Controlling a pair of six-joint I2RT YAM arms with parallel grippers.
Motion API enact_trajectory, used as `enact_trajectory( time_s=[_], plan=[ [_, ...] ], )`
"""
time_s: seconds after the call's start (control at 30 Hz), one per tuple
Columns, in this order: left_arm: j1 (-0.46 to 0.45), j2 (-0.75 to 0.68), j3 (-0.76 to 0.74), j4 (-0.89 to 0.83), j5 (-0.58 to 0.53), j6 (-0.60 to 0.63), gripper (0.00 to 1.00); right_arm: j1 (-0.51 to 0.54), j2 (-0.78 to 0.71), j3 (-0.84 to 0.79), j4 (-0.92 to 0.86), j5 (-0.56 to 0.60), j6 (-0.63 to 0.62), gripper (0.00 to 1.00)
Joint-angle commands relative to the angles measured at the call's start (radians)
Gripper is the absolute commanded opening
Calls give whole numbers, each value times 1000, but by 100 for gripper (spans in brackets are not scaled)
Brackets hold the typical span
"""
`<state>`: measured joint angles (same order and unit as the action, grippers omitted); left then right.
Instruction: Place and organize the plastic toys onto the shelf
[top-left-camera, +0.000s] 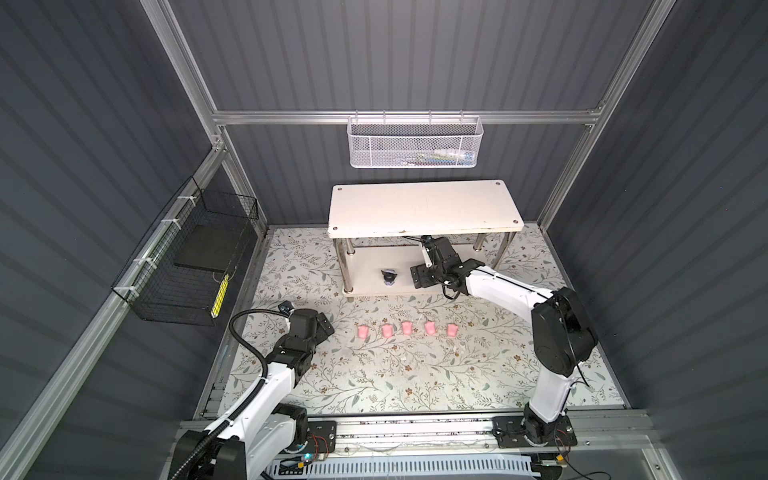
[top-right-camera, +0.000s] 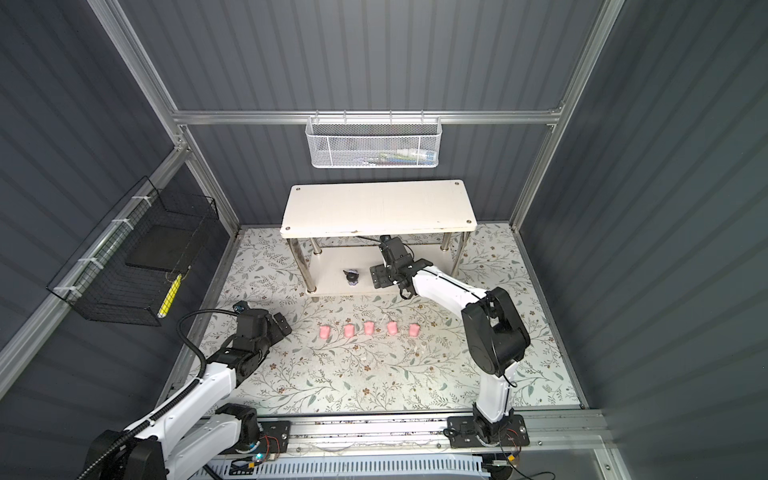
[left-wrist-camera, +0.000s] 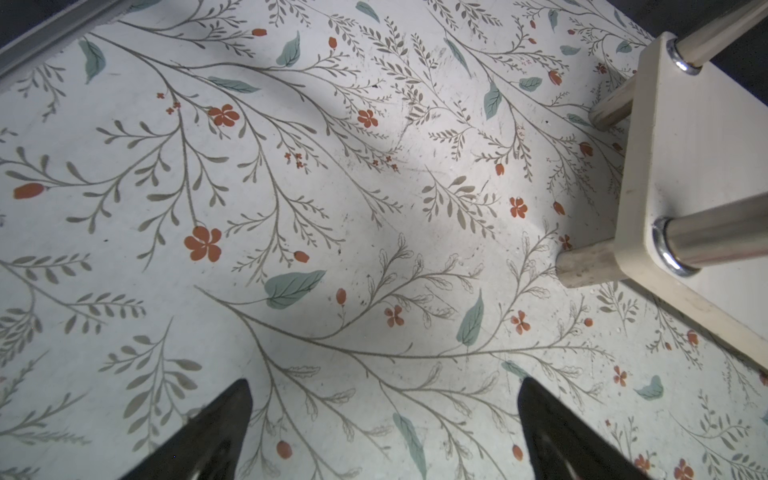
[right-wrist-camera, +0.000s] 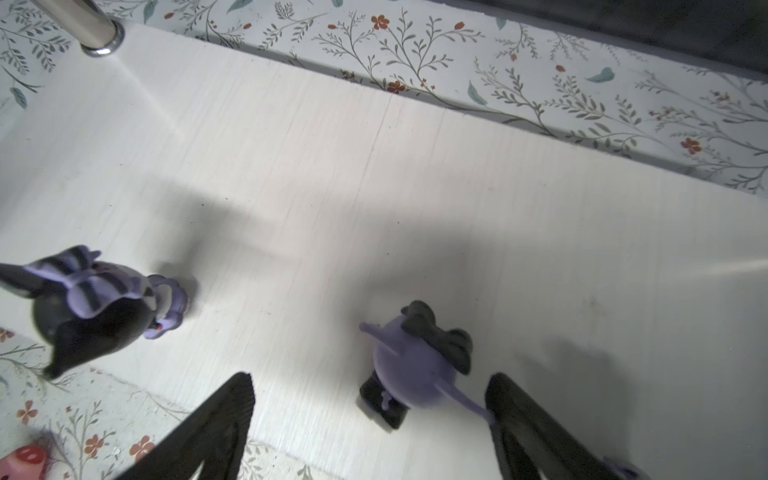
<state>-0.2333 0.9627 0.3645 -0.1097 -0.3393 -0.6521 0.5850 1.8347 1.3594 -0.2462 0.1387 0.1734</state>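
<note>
My right tool (right-wrist-camera: 370, 376) gaped apart around the lavender toy (right-wrist-camera: 415, 370), standing on the shelf (right-wrist-camera: 374, 187), lower tier, against 1 finger (right-wrist-camera: 523, 419).

Five pigs (top-left-camera: 407, 329) lined before the shelf (top-left-camera: 424, 208)

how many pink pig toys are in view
5, in one row on the floral mat in front of the shelf: leftmost pig, second pig, middle pig, fourth pig, rightmost pig. More may hide under the shelf's top board.
</note>
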Motion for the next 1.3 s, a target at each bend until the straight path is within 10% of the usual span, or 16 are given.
enact_trajectory(
  time_s=[0.0, 0.83, 1.27],
  plan=[
    [-1, 2, -8, 11, -5, -13, 100, 1, -48, -24, 23, 12, -7, 89],
    [-1, -18, 4, -4, 11, -15, 100, 145, -426, -362, 181, 36, -21, 91],
    [-1, 10, 1, 38, 25, -13, 100, 410, -746, -563, -24, 283, 335, 89]
  ],
)
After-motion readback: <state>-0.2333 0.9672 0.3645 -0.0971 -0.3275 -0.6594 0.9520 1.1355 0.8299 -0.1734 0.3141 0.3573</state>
